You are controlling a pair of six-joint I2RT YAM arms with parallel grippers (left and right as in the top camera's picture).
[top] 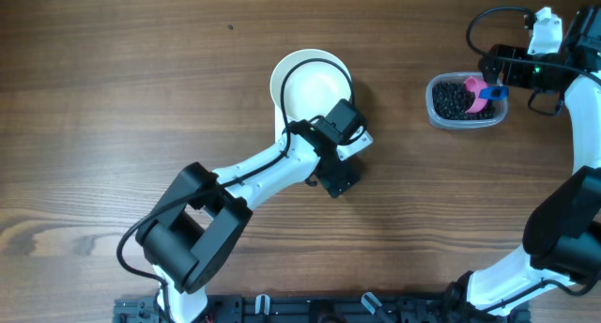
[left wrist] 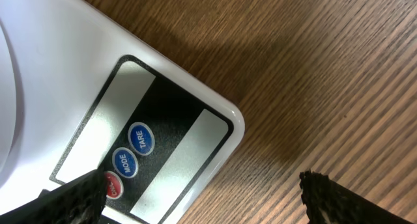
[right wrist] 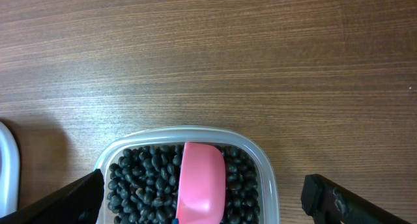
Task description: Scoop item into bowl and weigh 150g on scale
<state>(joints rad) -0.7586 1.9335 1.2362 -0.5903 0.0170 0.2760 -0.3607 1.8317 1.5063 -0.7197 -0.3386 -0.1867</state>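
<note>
Beneath the left wrist, the left gripper (left wrist: pixel 205 201) hangs with its fingers spread wide and nothing between them, over the front corner of the scale (left wrist: pixel 78 74), where the TARE button (left wrist: pixel 141 139) and MODE button (left wrist: pixel 123 163) sit beside a red one (left wrist: pixel 112 185). The bowl (top: pixel 310 53) stands on the scale just beyond that hand. Its glossy white inside shows no beans from overhead.

Farther off, at the right side of the table (top: pixel 113 98), the right gripper (right wrist: pixel 202 201) is also fully apart and holds nothing. It hovers over the clear tub (right wrist: pixel 264 172). The item (right wrist: pixel 140 178), a dark heap of small round beans, fills the tub, and the pink scoop (right wrist: pixel 202 178) lies on top of them.

The beans look hard, smooth and loose. They would probably roll and scatter, so fingers cannot pinch them and they must ride in the scoop, kept level. The scoop seems light, stiff plastic and likely slippery. Its bowl is too broad to grip, so the hold belongs on the handle. The wrist view cuts that end off, but the blue piece (top: pixel 495 93) seen from overhead may be it. The tub looks light enough to slide under a push. A knock to the bowl could upset the reading.
</note>
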